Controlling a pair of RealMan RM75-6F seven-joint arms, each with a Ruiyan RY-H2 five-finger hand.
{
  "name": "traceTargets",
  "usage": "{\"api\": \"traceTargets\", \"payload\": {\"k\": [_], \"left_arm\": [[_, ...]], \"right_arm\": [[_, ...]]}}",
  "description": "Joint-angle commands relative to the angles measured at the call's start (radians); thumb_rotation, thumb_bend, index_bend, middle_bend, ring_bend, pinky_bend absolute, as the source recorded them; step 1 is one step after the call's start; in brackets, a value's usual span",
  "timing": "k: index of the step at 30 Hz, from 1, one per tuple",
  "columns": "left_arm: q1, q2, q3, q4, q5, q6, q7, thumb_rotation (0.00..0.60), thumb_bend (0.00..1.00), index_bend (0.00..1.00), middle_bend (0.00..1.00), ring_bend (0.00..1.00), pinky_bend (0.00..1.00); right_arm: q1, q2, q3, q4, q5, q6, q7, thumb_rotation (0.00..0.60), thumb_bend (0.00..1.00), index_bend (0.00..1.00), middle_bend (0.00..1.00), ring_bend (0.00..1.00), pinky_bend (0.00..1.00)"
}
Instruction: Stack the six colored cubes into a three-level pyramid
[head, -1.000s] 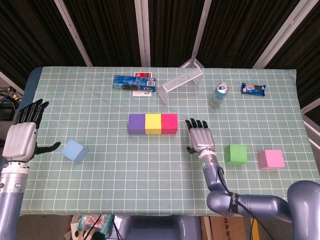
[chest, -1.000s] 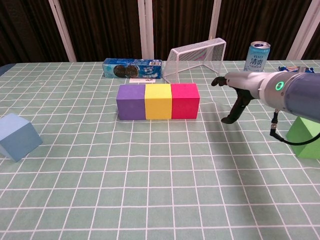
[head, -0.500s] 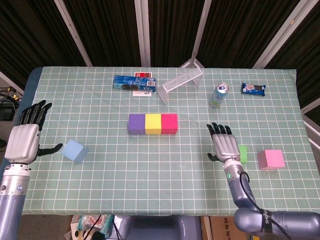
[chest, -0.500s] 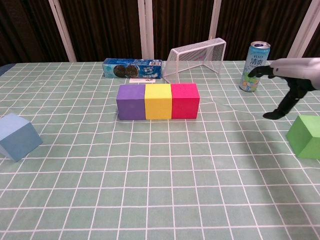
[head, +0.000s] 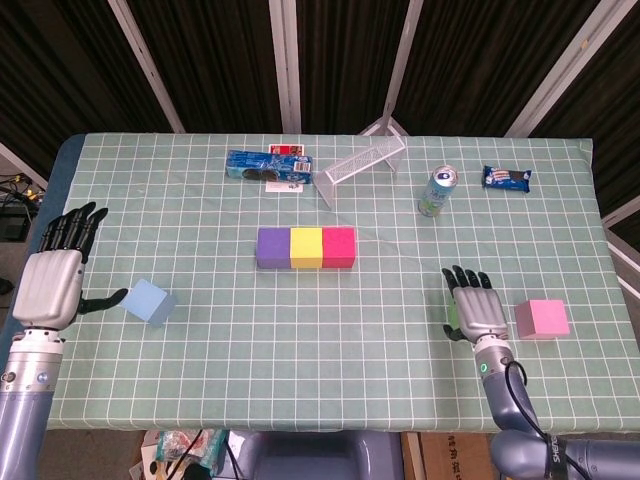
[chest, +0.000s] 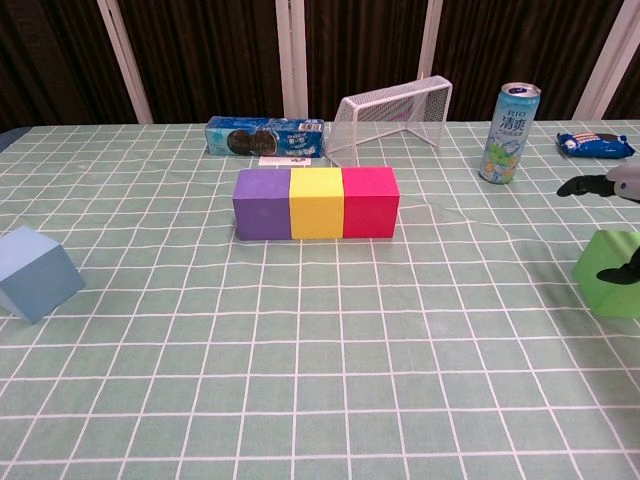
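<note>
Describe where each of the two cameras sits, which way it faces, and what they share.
Head view: high above the near table edge, angled steeply down; shows the whole table, left hand and right hand with their forearms.
Chest view: low at the near edge, facing forward and down across the table; only the right hand's fingertips show, at the right border by the green cube.
Shared: the purple-yellow-red row, light blue cube, can, cookie pack, wire goal.
</note>
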Motion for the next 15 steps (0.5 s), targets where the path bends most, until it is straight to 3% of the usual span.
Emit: {"api": "traceTargets", "payload": {"k": [1, 15], "left_arm": [[0.001, -0.001, 0.001, 0.001, 0.001, 0.0, 0.001, 0.6, 0.05, 0.0, 0.0, 0.0, 0.02], [0.002, -0.001, 0.001, 0.004, 0.0, -0.001, 0.002, 0.6, 0.05, 0.0, 0.0, 0.0, 0.02]], "right_arm": [[-0.006, -0.009, 0.0, 0.027, 0.011, -0.009, 0.005, 0.6, 0.32, 0.0, 0.0, 0.0, 0.0], [-0.03, -0.024, -0.008, 0.137, 0.053, -0.057, 0.015, 0.6, 0.32, 0.09, 0.0, 0.0, 0.0]]}}
